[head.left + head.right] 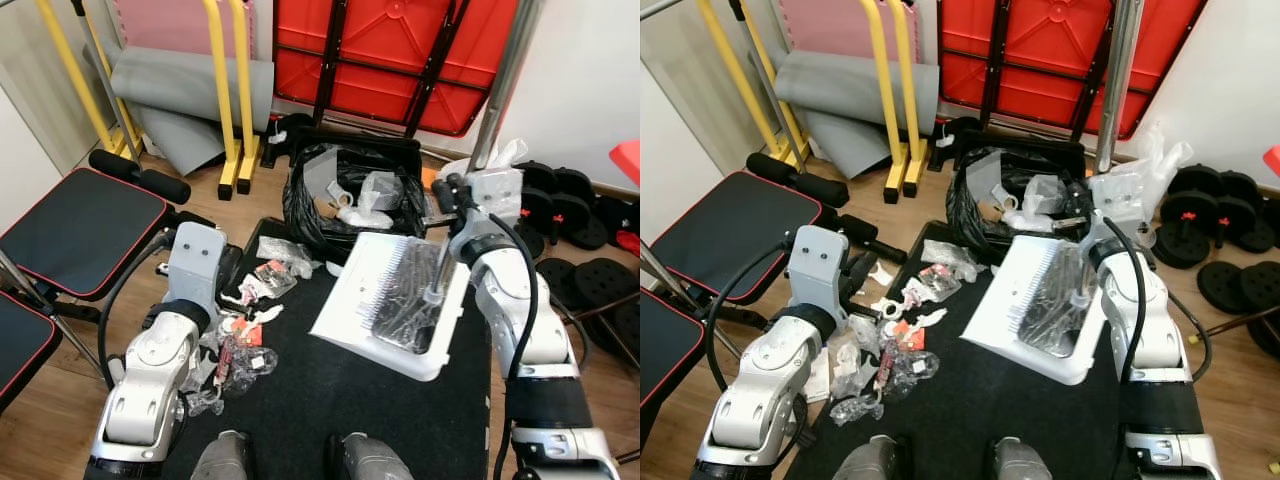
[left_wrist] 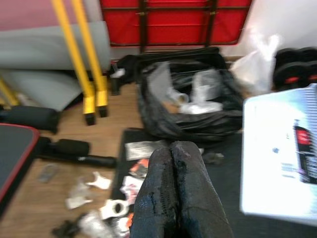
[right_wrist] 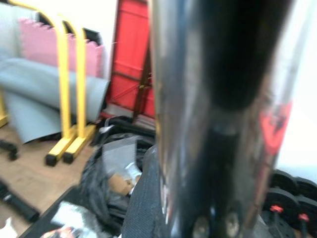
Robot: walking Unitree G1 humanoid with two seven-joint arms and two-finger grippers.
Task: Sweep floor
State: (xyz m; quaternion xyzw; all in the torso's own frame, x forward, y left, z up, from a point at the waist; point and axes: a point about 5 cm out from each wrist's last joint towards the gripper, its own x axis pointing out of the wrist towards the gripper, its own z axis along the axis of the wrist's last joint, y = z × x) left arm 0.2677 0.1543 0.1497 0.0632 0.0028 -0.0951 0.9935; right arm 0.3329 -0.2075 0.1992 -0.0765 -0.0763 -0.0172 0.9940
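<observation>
My right gripper [image 1: 455,200] is shut on the silver pole handle [image 1: 500,90] of a white dustpan [image 1: 380,300]. The pan hangs tilted over the black floor mat [image 1: 330,410], with clear plastic scraps in it, just in front of an open black trash bag [image 1: 350,200] holding wrappers. Close up in the right wrist view, the chrome pole [image 3: 218,99] runs against a black finger. Litter [image 1: 245,340] of wrappers and plastic lies on the mat's left edge and the wooden floor, beside my left arm [image 1: 190,260]. My left gripper [image 2: 173,168] is shut and empty, above that litter.
A black weight bench [image 1: 70,230] stands at the left. Yellow frames [image 1: 235,100] and a grey rolled mat [image 1: 190,85] are behind it. A red folded table [image 1: 400,50] leans on the back wall. Black weight plates [image 1: 570,200] crowd the right. My feet [image 1: 290,460] are on the mat.
</observation>
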